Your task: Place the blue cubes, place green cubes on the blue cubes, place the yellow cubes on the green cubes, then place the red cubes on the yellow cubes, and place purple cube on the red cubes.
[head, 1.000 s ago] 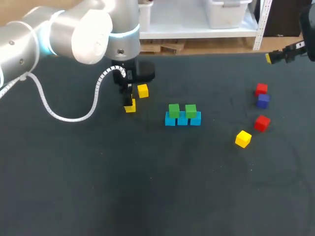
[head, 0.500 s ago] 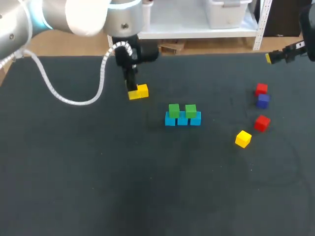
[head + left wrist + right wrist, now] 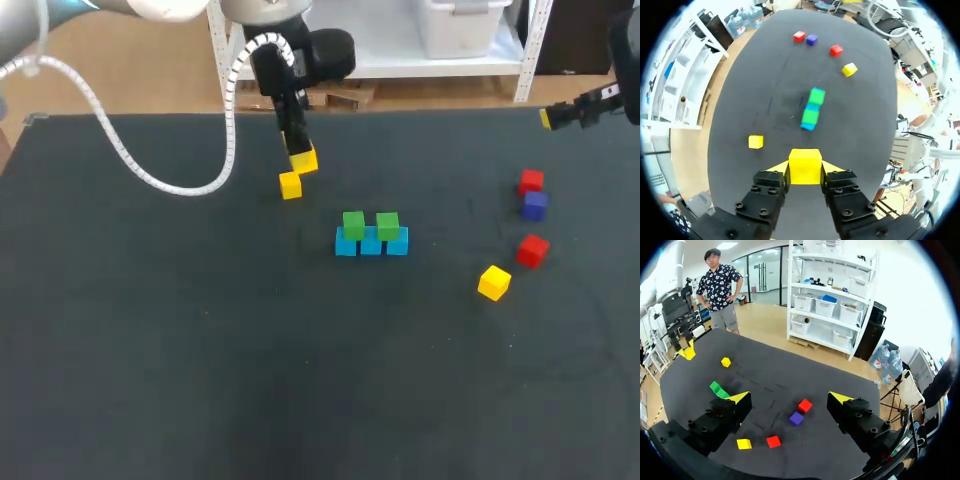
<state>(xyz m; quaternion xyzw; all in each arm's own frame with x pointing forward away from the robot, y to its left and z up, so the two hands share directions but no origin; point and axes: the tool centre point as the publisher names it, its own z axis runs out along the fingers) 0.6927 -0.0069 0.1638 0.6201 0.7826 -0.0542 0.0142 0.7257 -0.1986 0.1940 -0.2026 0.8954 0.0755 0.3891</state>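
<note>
Yellow cube point(image 3: 303, 160) aloft (near table edge point(image 3: 420, 111)).

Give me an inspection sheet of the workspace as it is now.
Surface: dark table, no damage seen.
Job's things: three blue cubes in a row, two green cubes on them; one yellow cube held; two loose yellow cubes, two red cubes and the purple cube on the table.
Clutter: nothing seen.
Tools: left tool shut on the yellow cube, lifted off the table; right tool open, empty.
Cables: white coiled cable loops below the left arm; table contact unclear.
Surroundings: nothing seen reaching over the table.
</note>
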